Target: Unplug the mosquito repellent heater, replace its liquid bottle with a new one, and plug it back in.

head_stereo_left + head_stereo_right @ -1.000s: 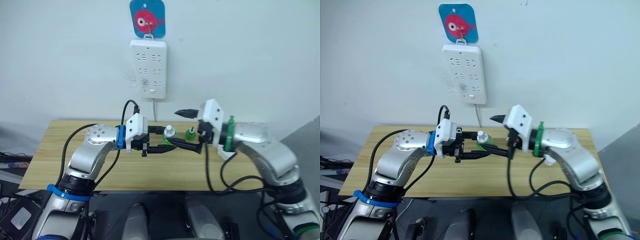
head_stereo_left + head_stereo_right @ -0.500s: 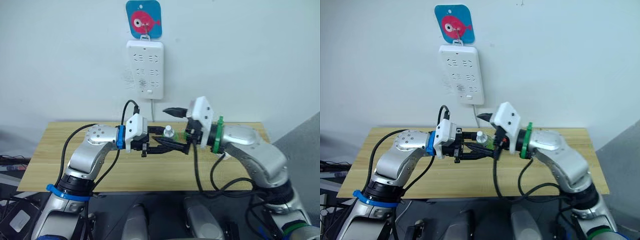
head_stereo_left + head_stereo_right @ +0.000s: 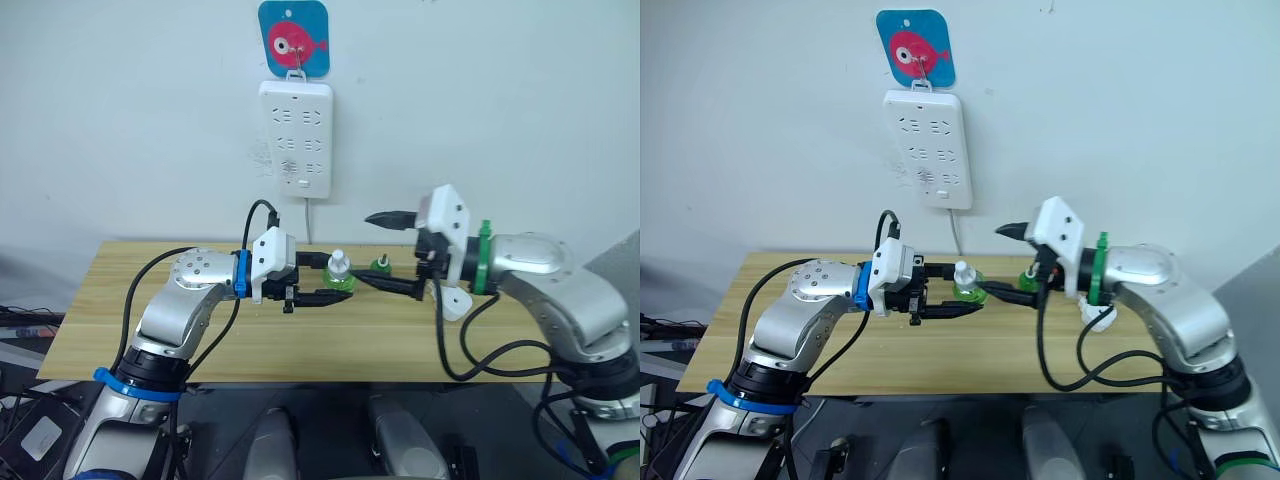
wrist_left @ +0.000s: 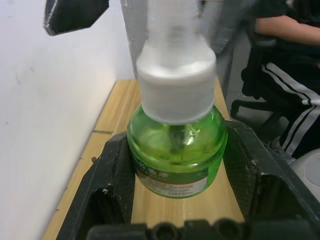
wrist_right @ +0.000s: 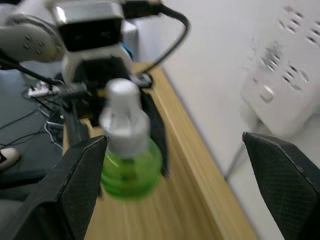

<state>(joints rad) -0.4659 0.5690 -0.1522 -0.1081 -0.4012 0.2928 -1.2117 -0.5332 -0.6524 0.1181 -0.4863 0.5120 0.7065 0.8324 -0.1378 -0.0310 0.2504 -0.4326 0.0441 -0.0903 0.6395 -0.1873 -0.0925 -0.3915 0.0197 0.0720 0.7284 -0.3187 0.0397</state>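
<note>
My left gripper (image 3: pixel 333 287) is shut on the new one (image 3: pixel 338 274), a small translucent green bottle with a white cap, held upright well above the wooden table (image 3: pixel 210 350). The left wrist view shows that bottle (image 4: pixel 175 150) squeezed between both black fingers (image 4: pixel 112 185). My right gripper (image 3: pixel 366 248) is open, facing the bottle from its right, one finger above the cap, one low beside it. A second small green bottle (image 3: pixel 381 266) stands on the table behind. The white heater (image 3: pixel 450 303) lies on the table, partly hidden by my right arm.
A long white power strip (image 3: pixel 296 138) hangs on the wall above the table's back edge, under a blue fish hook (image 3: pixel 294 38), with its cord running down. A seated person's leg (image 4: pixel 295 120) shows beyond the table's end.
My right gripper closed in on the capped bottle half a second ago, then drew back to the right, still open. The left gripper and its bottle have stayed put.
</note>
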